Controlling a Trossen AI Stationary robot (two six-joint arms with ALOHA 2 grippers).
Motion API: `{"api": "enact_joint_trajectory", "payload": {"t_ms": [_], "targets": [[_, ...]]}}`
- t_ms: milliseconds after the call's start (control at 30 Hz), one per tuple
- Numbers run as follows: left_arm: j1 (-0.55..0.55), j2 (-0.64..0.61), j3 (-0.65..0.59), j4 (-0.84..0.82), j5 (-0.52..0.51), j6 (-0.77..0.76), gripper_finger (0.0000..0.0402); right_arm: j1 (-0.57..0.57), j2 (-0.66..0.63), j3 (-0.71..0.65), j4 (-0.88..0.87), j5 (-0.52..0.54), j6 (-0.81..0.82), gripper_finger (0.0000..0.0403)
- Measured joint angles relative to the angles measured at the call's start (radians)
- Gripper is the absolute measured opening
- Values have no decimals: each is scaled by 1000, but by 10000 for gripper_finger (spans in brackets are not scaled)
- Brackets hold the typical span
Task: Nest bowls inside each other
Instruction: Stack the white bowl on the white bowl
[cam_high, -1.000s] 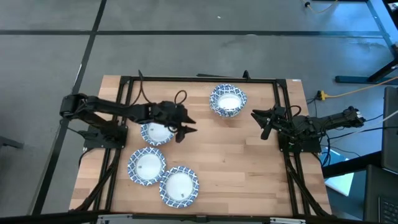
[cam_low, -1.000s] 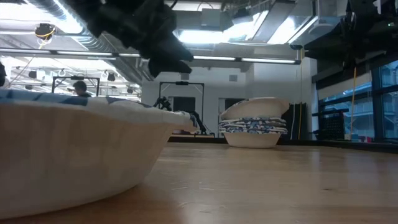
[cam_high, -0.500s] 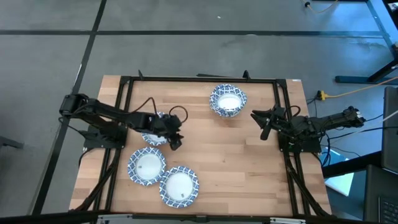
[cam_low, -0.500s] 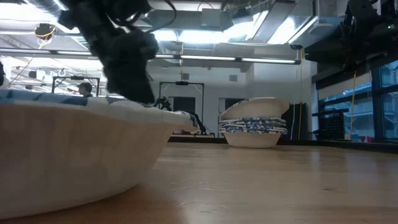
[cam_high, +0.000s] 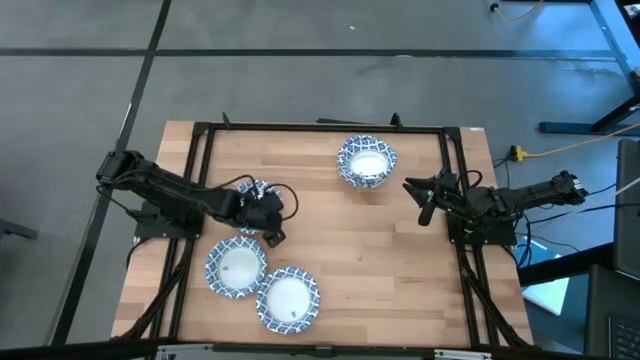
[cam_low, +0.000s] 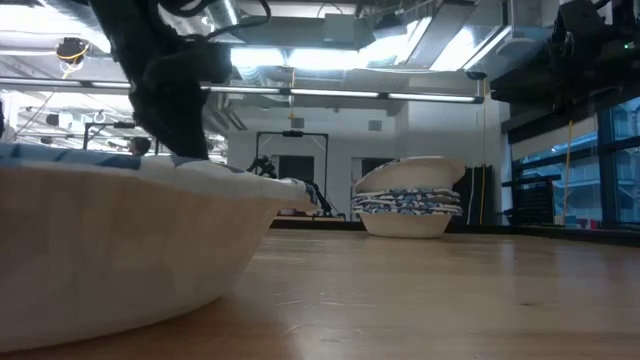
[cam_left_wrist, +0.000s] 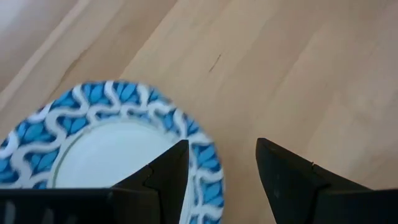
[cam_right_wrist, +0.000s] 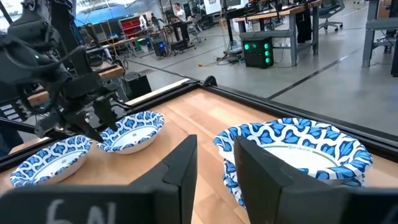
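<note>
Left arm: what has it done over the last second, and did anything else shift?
The left gripper has pulled back and come down over the single bowl it was just beyond; its open jaws are still above that bowl's rim, with no grip taken. The right gripper, the stack and the two near bowls stayed put.

Light is even and fairly bright from overhead, and the high view shows the wooden table (cam_high: 360, 240) with only soft, short shadows under the arms. In the low view, ceiling light strips (cam_low: 400, 97) glare white, the arms read as dark silhouettes, and the nearest bowl (cam_low: 120, 250) looms out of focus. The left wrist view is soft, its bowl rim (cam_left_wrist: 130, 118) slightly smeared. The right wrist view is crisp nearby, hazier in the far room.
</note>
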Motion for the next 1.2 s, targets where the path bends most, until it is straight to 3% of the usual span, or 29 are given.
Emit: {"api": "enact_joint_trajectory", "payload": {"t_ms": [300, 600, 967, 1200], "targets": [[-41, 40, -1, -38, -1, -69, 181, 0, 0, 0, -2, 0, 0, 108], [-40, 144, -1, -40, 17, -74, 181, 0, 0, 0, -11, 0, 1, 108], [-19, 184, -2, -74, 12, -74, 181, 0, 0, 0, -28, 0, 1, 108], [15, 184, -2, -74, 20, -70, 140, 0, 0, 0, -35, 0, 4, 108]]}}
